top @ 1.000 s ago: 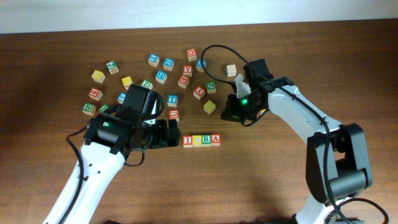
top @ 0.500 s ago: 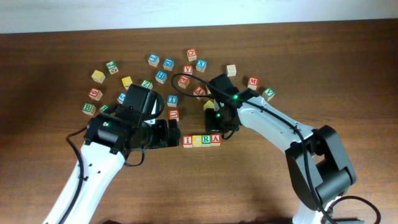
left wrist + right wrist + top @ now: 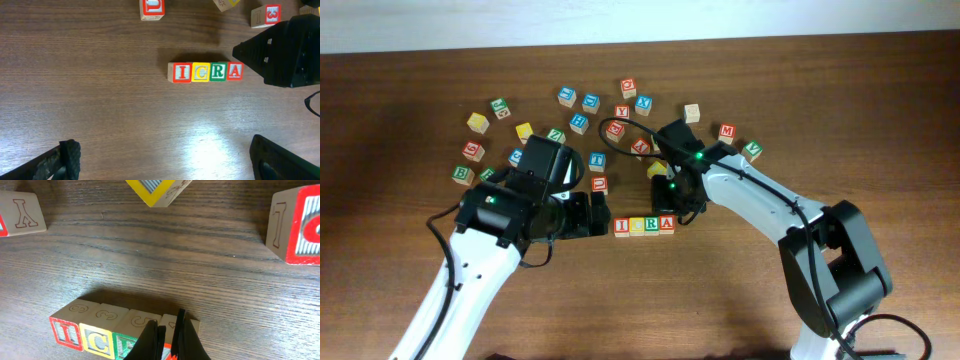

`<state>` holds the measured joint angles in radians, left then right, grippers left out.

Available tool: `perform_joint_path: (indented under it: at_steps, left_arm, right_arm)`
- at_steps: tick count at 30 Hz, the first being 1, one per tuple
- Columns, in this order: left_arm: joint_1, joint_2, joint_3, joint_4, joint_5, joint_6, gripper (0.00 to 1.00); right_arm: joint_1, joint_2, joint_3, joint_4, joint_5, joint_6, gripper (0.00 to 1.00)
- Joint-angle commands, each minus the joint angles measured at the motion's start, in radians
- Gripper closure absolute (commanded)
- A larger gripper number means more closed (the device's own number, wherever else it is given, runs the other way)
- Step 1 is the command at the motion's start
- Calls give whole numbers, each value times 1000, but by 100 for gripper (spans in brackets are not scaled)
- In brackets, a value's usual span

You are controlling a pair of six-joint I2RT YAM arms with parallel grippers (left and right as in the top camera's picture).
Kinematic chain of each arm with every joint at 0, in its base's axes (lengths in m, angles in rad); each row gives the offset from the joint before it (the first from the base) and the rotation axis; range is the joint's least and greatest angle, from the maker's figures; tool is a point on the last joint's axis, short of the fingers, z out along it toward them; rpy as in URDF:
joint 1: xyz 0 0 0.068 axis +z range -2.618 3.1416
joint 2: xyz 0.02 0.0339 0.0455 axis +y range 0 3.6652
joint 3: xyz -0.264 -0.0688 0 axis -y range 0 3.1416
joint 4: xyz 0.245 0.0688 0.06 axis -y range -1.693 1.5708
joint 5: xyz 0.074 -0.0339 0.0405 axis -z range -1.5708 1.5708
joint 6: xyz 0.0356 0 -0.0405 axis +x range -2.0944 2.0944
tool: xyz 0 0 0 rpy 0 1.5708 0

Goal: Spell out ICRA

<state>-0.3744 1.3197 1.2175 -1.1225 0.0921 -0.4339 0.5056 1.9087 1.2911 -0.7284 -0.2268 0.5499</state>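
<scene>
Four letter blocks stand in a touching row reading I, C, R, A (image 3: 644, 225) on the wooden table; the row also shows in the left wrist view (image 3: 206, 72) and in the right wrist view (image 3: 100, 330). My right gripper (image 3: 667, 200) (image 3: 167, 337) hovers just behind the row's right end, its fingers nearly together and empty, in front of the R and A blocks. Its dark body shows in the left wrist view (image 3: 285, 50). My left gripper (image 3: 592, 215) (image 3: 170, 165) is open and empty, left of the row.
Several loose letter blocks are scattered behind the row, among them a red one (image 3: 599, 184) (image 3: 152, 7), a yellow one (image 3: 157, 190), a plain one (image 3: 692, 112) and red M (image 3: 727, 131). A red block (image 3: 300, 222) lies right of the right gripper.
My right arm swung from the back right down and left to the A end of the row, then held still. The left arm and the row have not moved.
</scene>
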Motion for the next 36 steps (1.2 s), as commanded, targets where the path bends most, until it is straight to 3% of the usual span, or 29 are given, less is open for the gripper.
perform_joint_path:
  at_steps: [1,36]
  left_arm:
    - [-3,-9,9,-1,-11,2,1]
    - [-3,-9,9,-1,-11,2,1]
  right_arm:
    - [6,12,-8,-1,-8,9,96]
    - [6,12,-38,40,-54,9,96]
